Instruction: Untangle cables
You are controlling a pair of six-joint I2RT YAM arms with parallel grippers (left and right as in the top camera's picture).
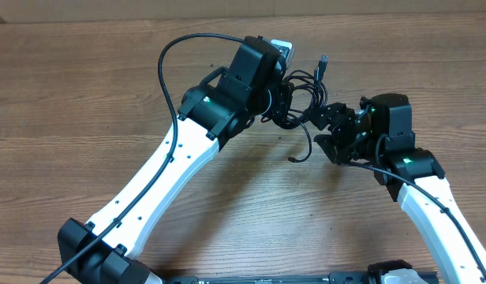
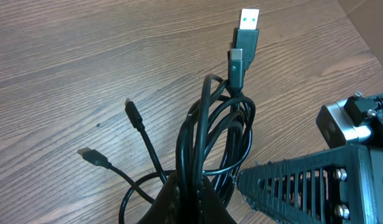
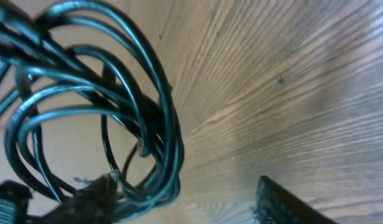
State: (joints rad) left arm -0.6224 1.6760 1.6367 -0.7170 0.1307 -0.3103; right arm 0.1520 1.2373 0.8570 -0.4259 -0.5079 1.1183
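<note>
While I look from the overhead camera, the cables (image 1: 300, 93) are only a small black knot between the left gripper (image 1: 281, 101) and the right gripper (image 1: 328, 130), over the far middle of the table (image 1: 85, 95). From there I cannot tell how the left gripper's fingers stand.

The left wrist camera tells more. The left gripper is closed tightly on the bundle at the bottom of the picture. The loops rise from it, with a silver USB plug (image 2: 249, 17) at the top. Two small plugs (image 2: 133, 112) sit on loose strands spread to the left over the wood. A ribbed finger (image 2: 285, 183) of the right gripper shows at the right, just beside the loops.

The right wrist camera shows that the right gripper has its jaws apart. One finger (image 3: 92, 196) is right at the loops, but whether it touches them I cannot tell. The other finger (image 3: 285, 205) is well apart, over bare wood. The loops are blurred and fill the left half of that view.
</note>
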